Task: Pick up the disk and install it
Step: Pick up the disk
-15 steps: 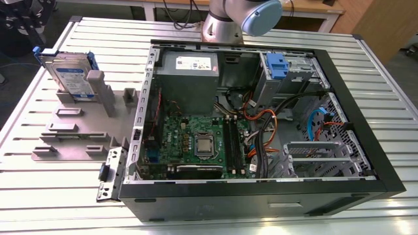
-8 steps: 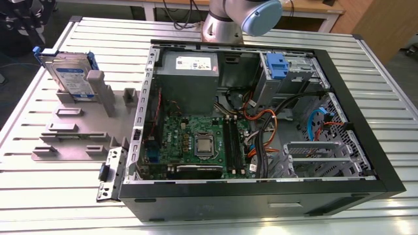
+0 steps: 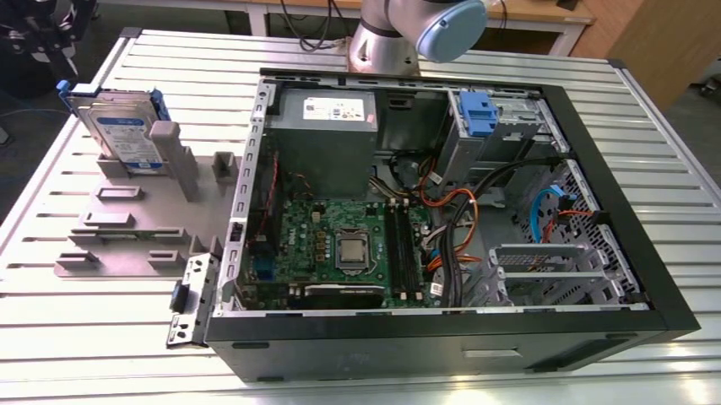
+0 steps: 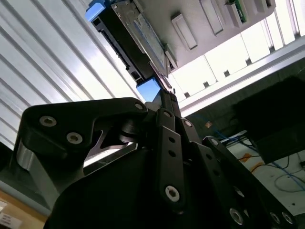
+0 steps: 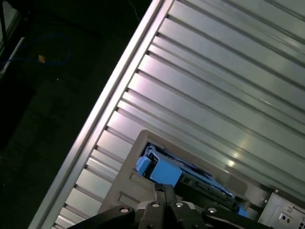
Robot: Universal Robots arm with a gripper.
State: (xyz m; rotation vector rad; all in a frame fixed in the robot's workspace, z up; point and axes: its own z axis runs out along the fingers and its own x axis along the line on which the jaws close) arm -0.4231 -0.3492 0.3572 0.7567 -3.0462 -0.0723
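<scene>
1. The disk (image 3: 117, 128) is stood on edge in a slot of the grey holder (image 3: 130, 221). It is beside the computer case (image 3: 631, 211), towards the exterior view's left, and has not been lifted.
2. The upright placing is judged to leave the disk's upper edge and blue rail free to be taken from above.
3. In the second wrist view the claw (image 4: 162, 82) is seen just short of the blue corner of the disk (image 4: 127, 33). Its tips appear pressed together, and nothing is pinched between them.
4. In the first wrist view the claw (image 5: 164, 189) is pointed at the blue end of the disk (image 5: 161, 171). It is near, but contact cannot be made out.
5. The case is laid on its side with the panel off. This is probably so that the drive bay, marked by a blue latch (image 3: 478, 114), can be reached from above.
6. Everything is carried on a ribbed metal table (image 3: 101, 346), on which the holder is set flat.
7. Past the table's edge a dark floor (image 5: 47, 119) and loose cables (image 4: 238, 139) are seen. A wooden desk (image 3: 529, 13) is set behind the arm (image 3: 389, 42).
</scene>
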